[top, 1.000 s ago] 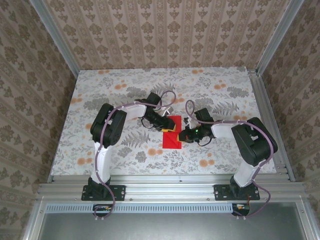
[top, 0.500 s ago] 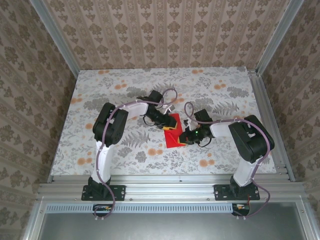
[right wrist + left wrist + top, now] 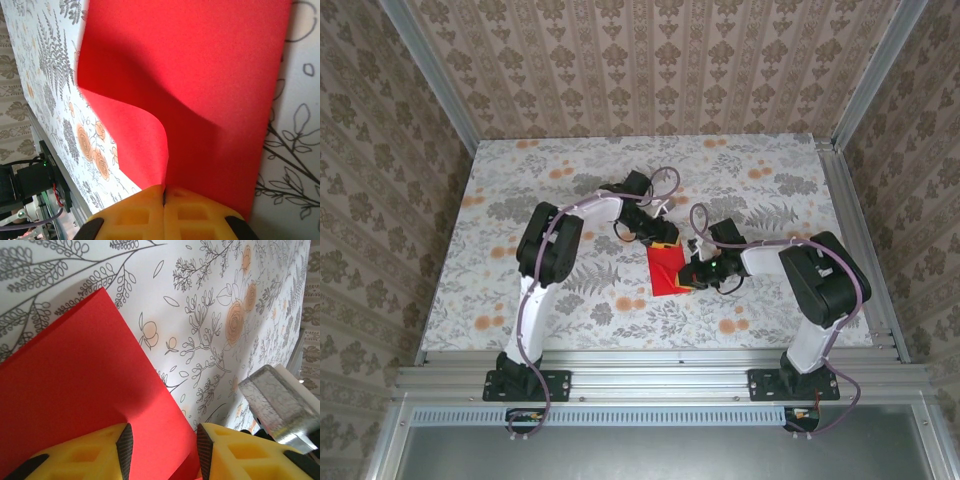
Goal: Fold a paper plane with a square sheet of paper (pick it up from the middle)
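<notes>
The square sheet of paper (image 3: 666, 276), bright red, lies creased on the flowered table (image 3: 520, 200) between my two grippers. My right gripper (image 3: 693, 270) is at its right edge. In the right wrist view the yellow jaws (image 3: 164, 196) are pressed together on a lifted, curling edge of the red sheet (image 3: 200, 60). My left gripper (image 3: 660, 238) is at the sheet's far edge. In the left wrist view it (image 3: 164, 452) stands open, pads apart, with the flat red paper (image 3: 75, 390) running under the gap.
Patterned walls close the table in at the back and both sides. A metal rail (image 3: 660, 375) runs along the near edge. A grey translucent part of my right gripper (image 3: 280, 405) stands close to the right of my left fingers.
My left gripper has moved toward the back of the table. The red sheet now looks shorter, its far end partly hidden by the left gripper. The right gripper has stayed shut on it.
</notes>
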`<state>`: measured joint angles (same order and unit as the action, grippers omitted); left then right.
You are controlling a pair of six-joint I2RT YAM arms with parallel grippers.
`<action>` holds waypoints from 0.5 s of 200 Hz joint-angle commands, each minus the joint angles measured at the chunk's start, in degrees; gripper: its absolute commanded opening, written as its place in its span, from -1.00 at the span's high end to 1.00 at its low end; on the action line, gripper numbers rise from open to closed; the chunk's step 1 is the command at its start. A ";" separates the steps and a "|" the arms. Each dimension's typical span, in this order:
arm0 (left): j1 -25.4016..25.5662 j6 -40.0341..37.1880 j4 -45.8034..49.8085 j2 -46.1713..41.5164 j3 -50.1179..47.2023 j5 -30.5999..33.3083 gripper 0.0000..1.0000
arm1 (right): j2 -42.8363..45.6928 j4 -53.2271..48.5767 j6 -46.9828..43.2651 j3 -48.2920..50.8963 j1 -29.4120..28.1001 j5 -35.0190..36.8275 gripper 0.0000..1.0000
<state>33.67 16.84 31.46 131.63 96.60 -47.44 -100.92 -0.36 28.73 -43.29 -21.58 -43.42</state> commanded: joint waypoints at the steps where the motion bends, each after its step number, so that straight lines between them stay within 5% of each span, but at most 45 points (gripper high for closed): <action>1: 0.12 -2.25 3.43 2.22 1.09 2.00 0.15 | 2.51 -0.24 1.11 0.71 -0.41 -2.00 1.00; 100: 2.10 -9.69 7.49 1.43 -4.45 1.69 0.17 | 3.74 -6.05 -3.22 -2.36 -1.14 0.46 1.00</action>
<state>34.85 10.39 33.82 131.37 95.81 -47.99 -97.56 -2.85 28.16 -43.57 -22.41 -43.90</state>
